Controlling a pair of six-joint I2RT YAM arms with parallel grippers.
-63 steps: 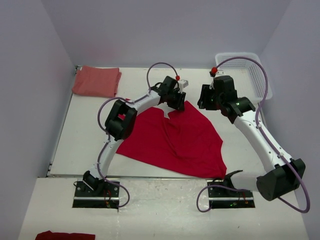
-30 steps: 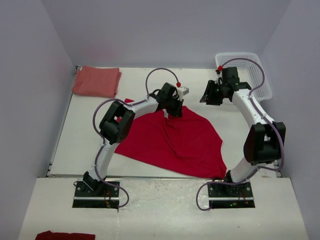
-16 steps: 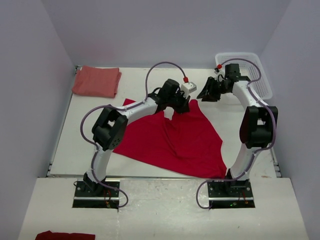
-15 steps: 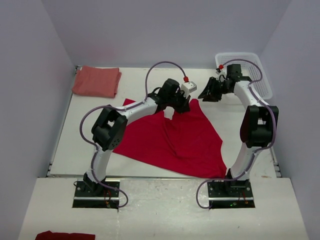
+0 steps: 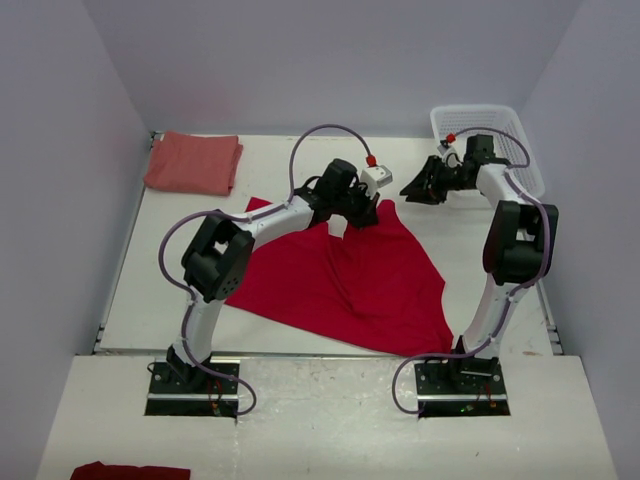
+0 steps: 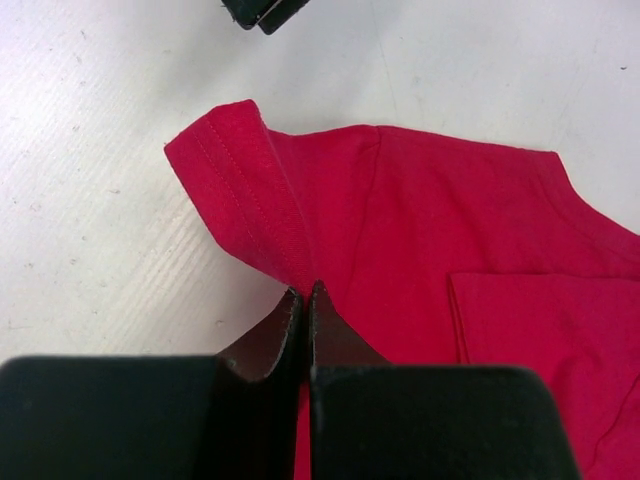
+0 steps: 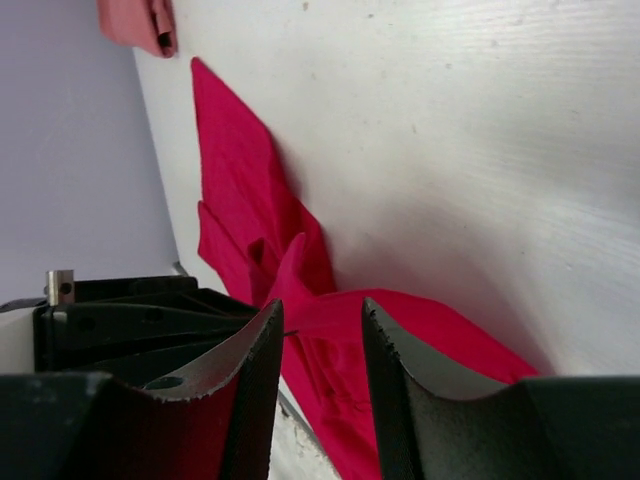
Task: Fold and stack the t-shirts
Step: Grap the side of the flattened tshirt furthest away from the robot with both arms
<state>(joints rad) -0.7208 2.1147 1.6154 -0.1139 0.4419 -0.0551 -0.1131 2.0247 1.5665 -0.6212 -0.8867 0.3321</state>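
Flattening step, I reckon: left end effector [image 6: 305, 296] pinches the far hem of the bright red cloth t-shirt [image 5: 350, 285] lying on the bench [image 5: 150, 270]. Right end effector [image 7: 318, 325] hovers nearby, spread and empty, and needs its own corner next.

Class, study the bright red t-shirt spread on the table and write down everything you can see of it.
The bright red t-shirt is plain, soft cloth with stitched hems and no print. It lies mostly flat but creased on the white table, between the two arms, in a rough four-sided shape. One hemmed corner at its far edge is pinched in the shut left gripper and raised into a small fold.
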